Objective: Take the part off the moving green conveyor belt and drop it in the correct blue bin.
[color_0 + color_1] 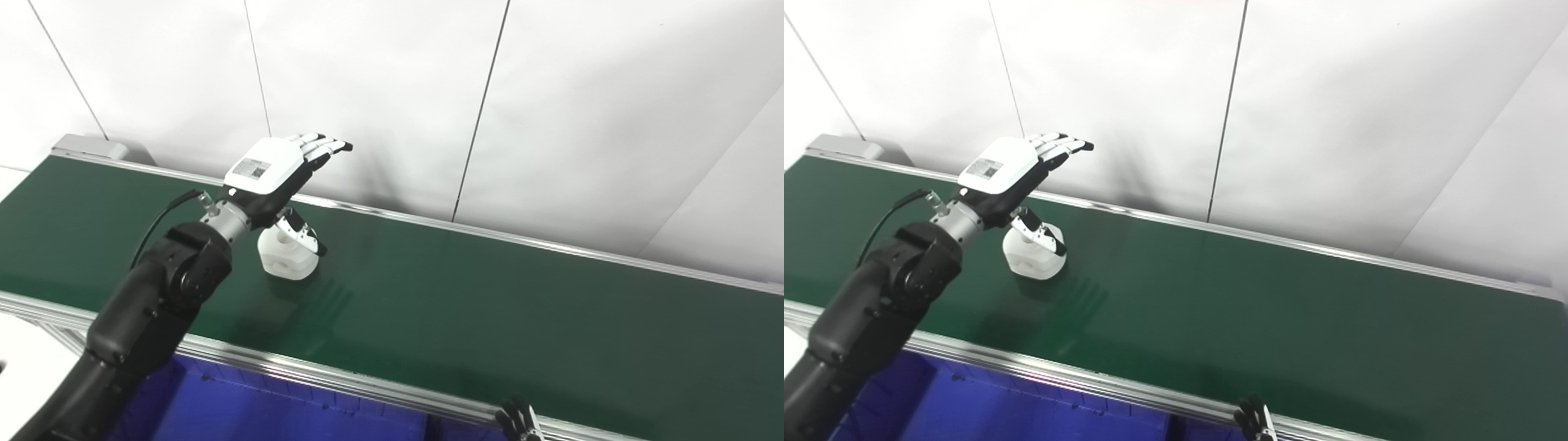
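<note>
Bin (275, 410) walls in blue fill the bottom edge, nearest the cameras, just under the belt's metal rail (343, 376). Only the dark fingertips of the right hand (519, 421) poke up at that rail; whether it is open or closed cannot be told. Farther in, the green belt (490, 306) carries a white part (286, 256) toward its left end. The left hand (278, 171) hovers over it with fingers (324, 146) stretched flat and apart, holding nothing, the thumb (303, 233) hanging down in front of the part. The right eye view shows more of the part beside the thumb. Behind stands a white panelled wall (551, 92).
</note>
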Available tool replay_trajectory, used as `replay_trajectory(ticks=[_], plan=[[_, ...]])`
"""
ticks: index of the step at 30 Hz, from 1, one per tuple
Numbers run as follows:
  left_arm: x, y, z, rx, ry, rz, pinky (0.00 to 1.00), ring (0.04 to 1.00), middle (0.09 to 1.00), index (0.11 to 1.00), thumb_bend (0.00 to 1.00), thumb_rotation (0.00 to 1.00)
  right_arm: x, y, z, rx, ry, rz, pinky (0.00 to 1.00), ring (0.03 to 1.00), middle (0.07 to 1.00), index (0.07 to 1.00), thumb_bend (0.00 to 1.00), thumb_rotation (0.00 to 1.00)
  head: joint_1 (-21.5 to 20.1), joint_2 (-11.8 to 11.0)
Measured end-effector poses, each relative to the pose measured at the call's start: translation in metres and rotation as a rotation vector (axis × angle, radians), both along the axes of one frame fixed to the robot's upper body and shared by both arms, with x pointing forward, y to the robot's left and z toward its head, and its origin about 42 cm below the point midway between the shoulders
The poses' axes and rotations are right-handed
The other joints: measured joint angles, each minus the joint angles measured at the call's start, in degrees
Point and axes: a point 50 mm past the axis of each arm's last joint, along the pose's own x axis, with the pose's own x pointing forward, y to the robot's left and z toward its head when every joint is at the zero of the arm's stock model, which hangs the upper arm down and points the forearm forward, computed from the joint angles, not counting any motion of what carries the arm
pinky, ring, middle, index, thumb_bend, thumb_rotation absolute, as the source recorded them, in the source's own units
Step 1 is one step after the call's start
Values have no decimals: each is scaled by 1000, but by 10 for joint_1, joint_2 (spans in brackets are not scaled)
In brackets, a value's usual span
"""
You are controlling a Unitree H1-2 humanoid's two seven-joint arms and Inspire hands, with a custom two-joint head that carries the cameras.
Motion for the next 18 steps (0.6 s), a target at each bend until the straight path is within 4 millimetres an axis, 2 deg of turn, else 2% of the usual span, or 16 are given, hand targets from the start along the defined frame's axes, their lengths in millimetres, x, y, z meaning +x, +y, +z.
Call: replay_trajectory(ticks=[7, 14, 18], plan=[[5, 2, -26, 66, 83, 33, 919, 935, 909, 891, 1000, 162, -1, 0, 0, 2, 2, -2, 946, 924, 937, 971, 915, 1000, -3, 5], [5, 0, -41, 96, 192, 60, 938, 953, 922, 892, 1000, 193, -3, 4, 1, 12, 5, -3, 953, 923, 937, 977, 918, 1000, -6, 12], [4, -1, -50, 78, 290, 51, 940, 956, 920, 874, 1000, 179, -4, 5, 3, 17, 0, 9, 951, 917, 936, 978, 904, 1000, -8, 16]])
